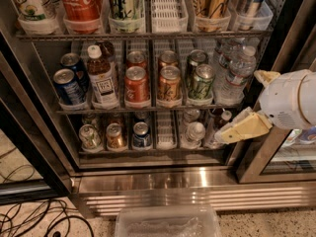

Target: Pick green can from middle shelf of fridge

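Red can [137, 85] beside orange can [169, 85]; tea bottle [102, 78], blue cans [67, 86] left; clear tub [167, 211], black cables [37, 220] on floor [266, 225].

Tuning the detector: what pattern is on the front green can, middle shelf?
Green can: pale green, dark leafy scribbles, silver top; camera view. Gripper sits lower right.

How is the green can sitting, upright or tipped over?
Upright: the green can stands on the middle shelf, silver top facing up. The gripper is to its lower right, apart from it.
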`<state>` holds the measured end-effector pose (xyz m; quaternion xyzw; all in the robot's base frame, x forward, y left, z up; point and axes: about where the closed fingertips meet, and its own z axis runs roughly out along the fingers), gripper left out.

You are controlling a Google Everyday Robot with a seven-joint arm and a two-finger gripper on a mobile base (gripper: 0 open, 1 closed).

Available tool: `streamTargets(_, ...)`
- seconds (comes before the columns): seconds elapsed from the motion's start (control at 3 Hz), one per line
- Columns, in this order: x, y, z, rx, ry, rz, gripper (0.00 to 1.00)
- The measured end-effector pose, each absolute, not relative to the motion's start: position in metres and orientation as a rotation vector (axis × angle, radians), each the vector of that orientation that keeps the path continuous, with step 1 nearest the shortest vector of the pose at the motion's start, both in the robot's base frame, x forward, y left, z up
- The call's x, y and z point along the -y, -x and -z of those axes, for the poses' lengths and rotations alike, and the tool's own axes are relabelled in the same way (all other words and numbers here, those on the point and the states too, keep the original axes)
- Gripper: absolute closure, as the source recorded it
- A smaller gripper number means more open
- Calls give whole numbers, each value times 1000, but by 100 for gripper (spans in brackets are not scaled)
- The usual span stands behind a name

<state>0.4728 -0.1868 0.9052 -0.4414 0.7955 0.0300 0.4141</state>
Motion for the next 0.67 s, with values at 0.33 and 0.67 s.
streamTargets(0.33,187,-473,-905,-1999,1109,-76,0)
streamTargets(0.67,185,-474,-900,-1961,1029,-90,0)
